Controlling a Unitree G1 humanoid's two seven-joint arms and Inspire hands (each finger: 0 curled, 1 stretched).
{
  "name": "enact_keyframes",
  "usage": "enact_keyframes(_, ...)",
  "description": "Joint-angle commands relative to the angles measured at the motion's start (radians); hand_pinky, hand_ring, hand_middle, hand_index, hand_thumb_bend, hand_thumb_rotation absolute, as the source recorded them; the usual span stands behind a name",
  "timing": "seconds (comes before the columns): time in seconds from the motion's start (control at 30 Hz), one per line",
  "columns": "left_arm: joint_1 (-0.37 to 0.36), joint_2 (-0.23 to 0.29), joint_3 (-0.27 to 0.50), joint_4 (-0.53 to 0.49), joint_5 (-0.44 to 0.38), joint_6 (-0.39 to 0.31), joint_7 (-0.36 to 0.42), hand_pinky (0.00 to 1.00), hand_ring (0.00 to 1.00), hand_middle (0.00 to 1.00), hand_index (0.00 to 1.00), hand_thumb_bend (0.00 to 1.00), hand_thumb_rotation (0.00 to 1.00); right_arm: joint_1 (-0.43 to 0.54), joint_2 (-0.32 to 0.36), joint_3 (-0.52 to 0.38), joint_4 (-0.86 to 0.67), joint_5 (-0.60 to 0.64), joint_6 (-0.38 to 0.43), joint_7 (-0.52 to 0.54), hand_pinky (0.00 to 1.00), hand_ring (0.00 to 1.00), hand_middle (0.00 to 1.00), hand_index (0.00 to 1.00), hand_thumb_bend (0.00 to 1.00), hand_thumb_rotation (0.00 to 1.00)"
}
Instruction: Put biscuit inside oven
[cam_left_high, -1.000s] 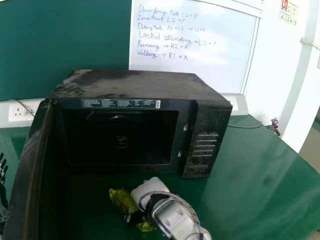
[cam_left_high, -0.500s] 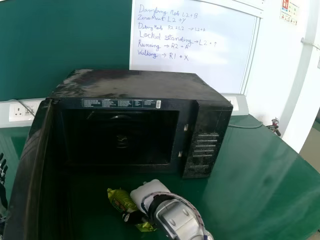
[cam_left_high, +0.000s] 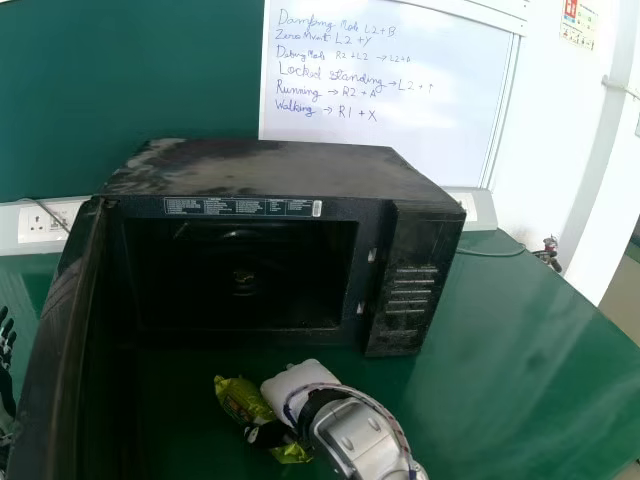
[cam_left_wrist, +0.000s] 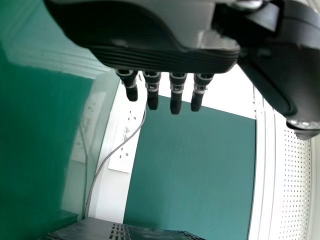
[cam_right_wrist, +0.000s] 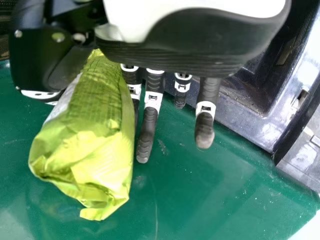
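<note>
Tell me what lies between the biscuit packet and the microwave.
Bare green tabletop, seen in the head view between packet and microwave; the right wrist view shows the fingers of the right hand hanging over it.

Biscuit (cam_left_high: 238, 398) before the oven (cam_left_high: 270, 172).

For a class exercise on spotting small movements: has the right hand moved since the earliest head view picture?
Yes, slightly: in the head view, the right hand has drawn back toward the robot, away from the oven.
</note>
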Motion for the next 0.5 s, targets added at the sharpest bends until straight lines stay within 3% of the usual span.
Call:
enact_keyframes(0.0, -0.006, -0.004, 0.000, 0.005, 0.005, -0.011, -0.001, 0.84, 0.90, 0.91, 0.96, 1.00, 0.77, 0.014, -0.002, 0.002, 0.007, 0.027, 0.000, 0.011, 0.13, 0.19, 0.47, 0.71, 0.56, 0.00)
enact_keyframes(0.47, -0.009, -0.001, -0.001, 0.008, 0.001, -0.007, -0.001, 0.85, 0.90, 0.91, 0.96, 1.00, 0.77, -0.019, -0.035, -0.040, -0.034, 0.094, -0.006, 0.009, 0.10, 0.17, 0.47, 0.72, 0.56, 0.00)
